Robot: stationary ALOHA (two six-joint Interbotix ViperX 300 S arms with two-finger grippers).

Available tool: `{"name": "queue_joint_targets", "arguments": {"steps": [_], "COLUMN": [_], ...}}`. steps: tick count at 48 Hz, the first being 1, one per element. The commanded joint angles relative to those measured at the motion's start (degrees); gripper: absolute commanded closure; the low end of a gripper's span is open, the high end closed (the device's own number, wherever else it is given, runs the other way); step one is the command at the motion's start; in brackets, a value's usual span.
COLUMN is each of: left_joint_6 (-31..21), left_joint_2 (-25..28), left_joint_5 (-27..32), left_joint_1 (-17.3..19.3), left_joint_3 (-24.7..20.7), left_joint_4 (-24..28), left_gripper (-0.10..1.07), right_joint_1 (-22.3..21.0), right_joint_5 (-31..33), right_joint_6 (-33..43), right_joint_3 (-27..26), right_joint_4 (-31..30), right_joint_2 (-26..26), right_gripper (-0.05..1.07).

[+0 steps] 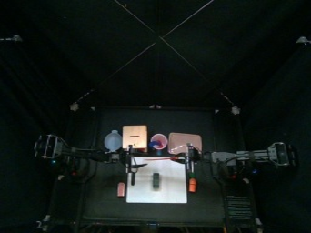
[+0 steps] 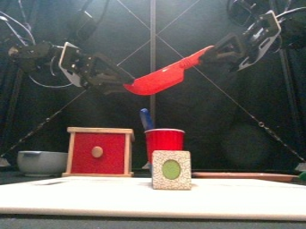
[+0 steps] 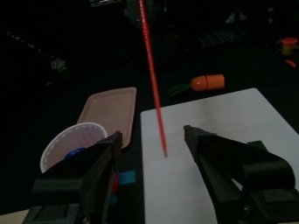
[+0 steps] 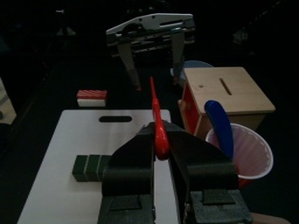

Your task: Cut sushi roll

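One blue utensil [image 4: 219, 120] in red cup [image 4: 247, 156]

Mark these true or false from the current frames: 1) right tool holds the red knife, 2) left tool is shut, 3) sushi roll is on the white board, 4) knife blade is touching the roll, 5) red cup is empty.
1) The right tool holds the red knife: true.
2) The left tool is shut: false. Its jaws stand wide open and hold nothing.
3) The sushi roll lies on the white cutting board: true.
4) The knife blade touches the roll: false. The front view shows the knife up in the air, well above the table.
5) The red cup is empty: false. A blue utensil stands in it.
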Motion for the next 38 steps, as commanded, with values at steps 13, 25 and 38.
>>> {"name": "queue_joint_targets", "arguments": {"steps": [13, 25, 38], "left_joint_6": [3.16, 3.16, 3.34], "left_joint_2": [1.67, 3.43, 3.78], "left_joint_5": [-1.93, -2.37, -2.29], "left_joint_1": [-2.72, -2.55, -2.64], "left_joint_3": [-2.81, -3.08, -3.34], "left_joint_4": [-6.59, -7.12, -8.09], "left_gripper": [0.08, 0.27, 0.41], "right_joint_1": [-0.44, -0.44, 0.09], "right_joint_5": [-2.99, -3.52, -3.69], "right_joint_6": [0.09, 0.09, 0.18], "right_joint_3": [-1.41, -1.41, -0.88], "right_joint_4": [0.18, 0.18, 2.02], "right_joint_2": [0.70, 1.05, 1.14], "right_gripper": [0.58, 0.58, 0.58]}}
